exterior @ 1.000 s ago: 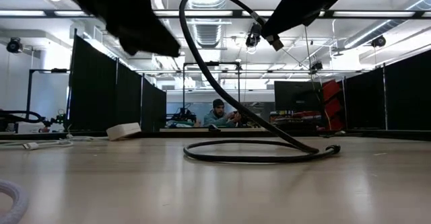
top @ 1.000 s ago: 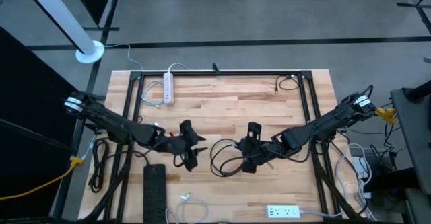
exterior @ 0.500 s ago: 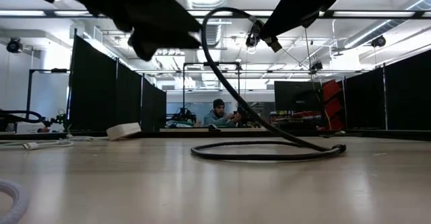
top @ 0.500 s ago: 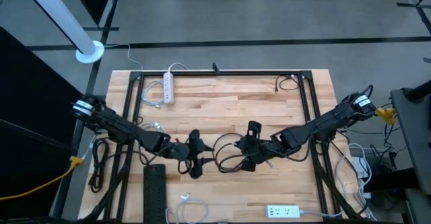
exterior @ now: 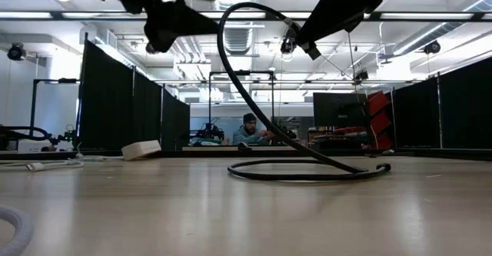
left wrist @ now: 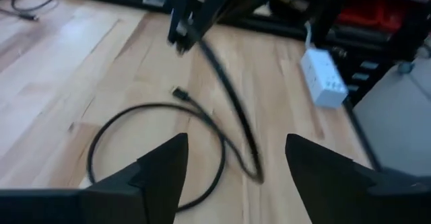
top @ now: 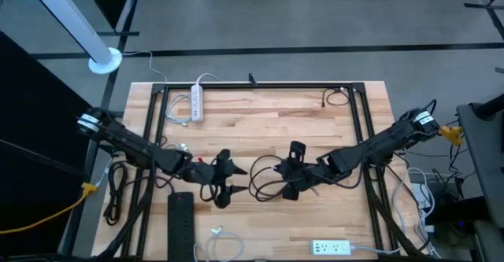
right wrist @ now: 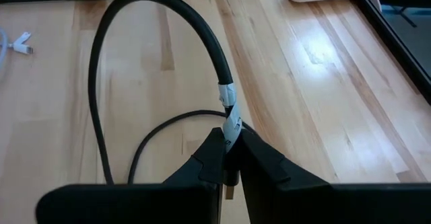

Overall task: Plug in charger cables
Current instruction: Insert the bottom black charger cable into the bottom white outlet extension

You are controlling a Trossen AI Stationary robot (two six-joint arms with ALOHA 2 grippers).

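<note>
A black charger cable lies in a loop on the table's middle. One end of it arches up to my right gripper, which is shut on it above the table. The cable's free plug end rests on the wood. My left gripper hovers open just left of the loop. Its two fingers stand apart, facing the cable and touching nothing. The right gripper shows beyond them. My right gripper pinches the black cable between its two fingers at a stretch wrapped in white tape, near one end. The fingers come from the table's right. That end is lifted clear. The cable arches away from the fingers and down to its loop on the table.
A white power strip lies at the far left, a black one at the near left and another white one at the near right. Loose cables lie at the near edge, the far right and the left.
My left gripper has reached toward the cable's arch, then drawn back a little and risen, staying open. The cable's loop has slid slightly along the table. The end in my right gripper has stayed where it was.
</note>
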